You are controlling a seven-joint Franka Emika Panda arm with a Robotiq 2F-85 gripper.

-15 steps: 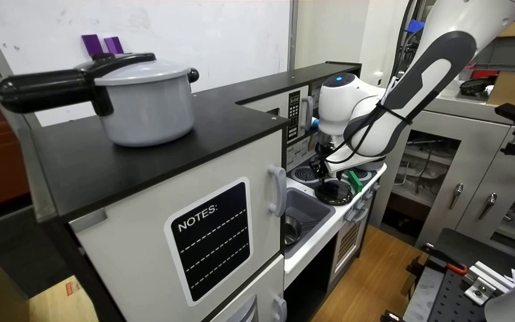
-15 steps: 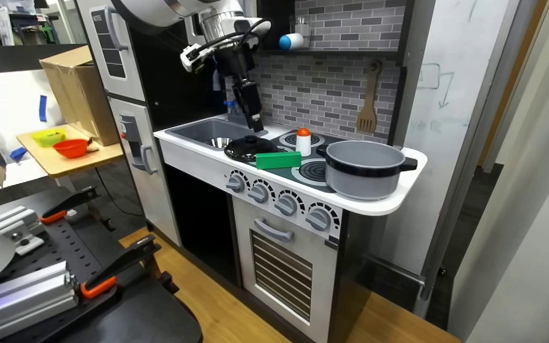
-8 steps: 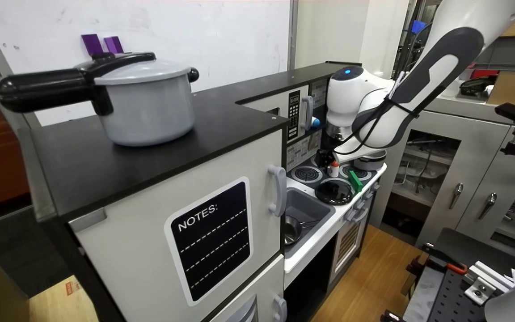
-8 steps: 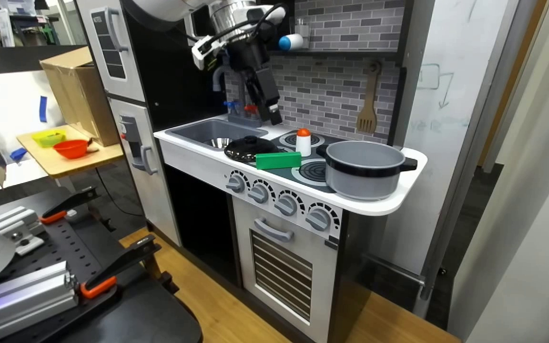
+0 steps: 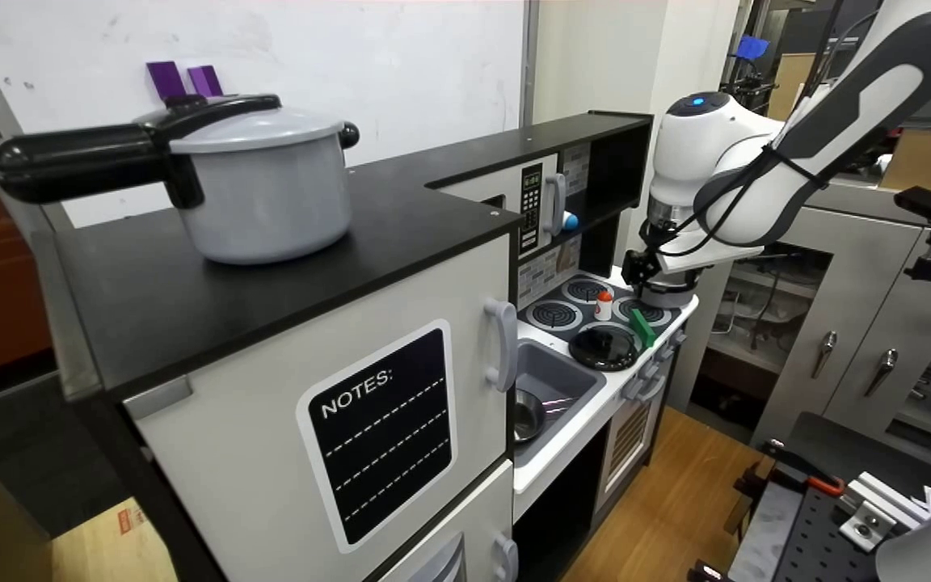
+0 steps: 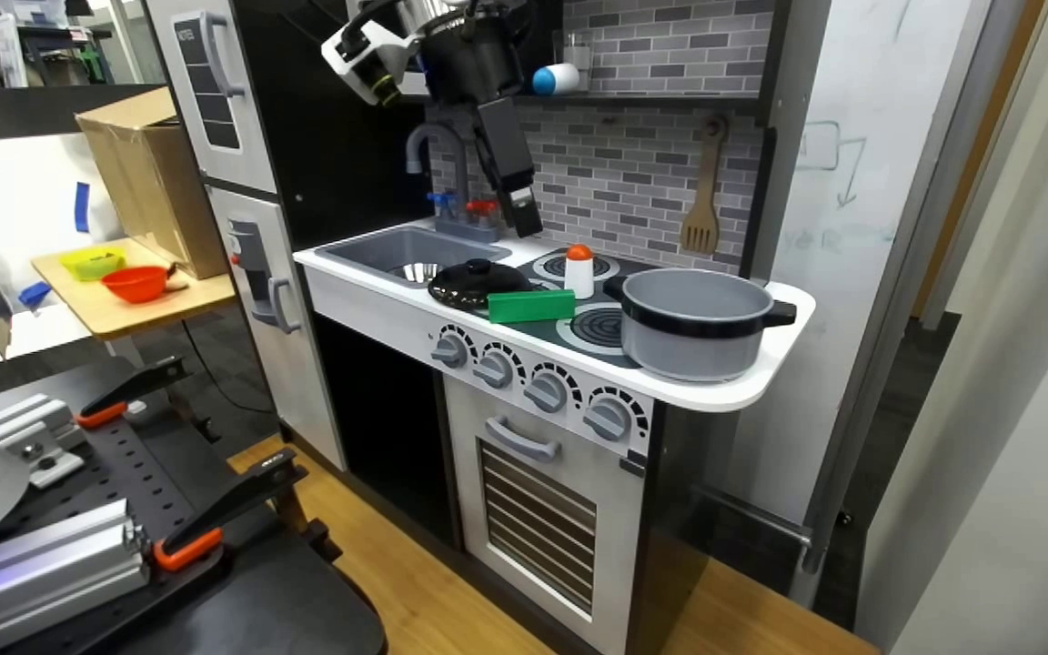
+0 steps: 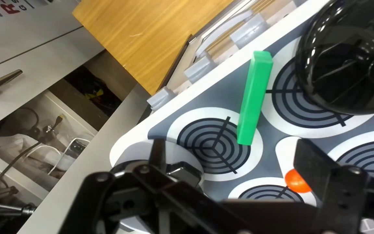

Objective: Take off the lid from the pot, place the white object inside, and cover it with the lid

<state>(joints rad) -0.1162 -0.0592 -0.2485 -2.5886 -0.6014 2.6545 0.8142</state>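
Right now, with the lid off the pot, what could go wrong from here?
The white shaker stands upright and narrow, so an off-centre approach by the open tool might tip it. The green block sits between the lid and the pot, near the front edge of the counter; a lid carried low could knock it. The pot stands by a rounded corner, so a hard bump while lidding might shift it over the edge.

In an exterior view, left of the open pot (image 6: 699, 338) on the worktop (image 6: 770, 359): an upright white bottle (image 6: 579, 279), a green block (image 6: 531, 307) and, farthest, a black lid (image 6: 468, 287)
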